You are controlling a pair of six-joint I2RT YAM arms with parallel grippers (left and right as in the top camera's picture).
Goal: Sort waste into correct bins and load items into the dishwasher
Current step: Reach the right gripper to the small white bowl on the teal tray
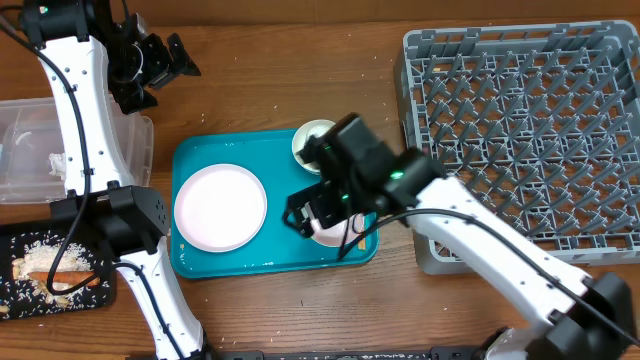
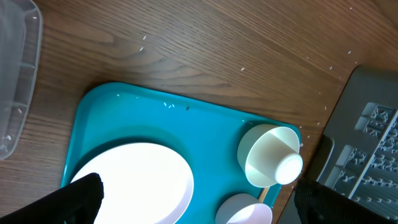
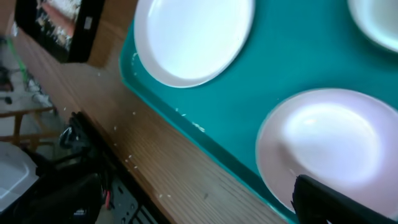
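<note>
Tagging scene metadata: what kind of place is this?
Likely a lab bench staged for dish clearing, not a real kitchen: wooden table, grey dish rack, teal tray of white dishes.

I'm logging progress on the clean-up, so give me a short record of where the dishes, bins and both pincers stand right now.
teal tray: holds large plate, cup, small dish
dish rack: right of tray, no dishes seen
black tray: carrot and scraps inside
clear tub: far left
left pincer: open, holding nothing
right pincer: open, above small dish
</note>
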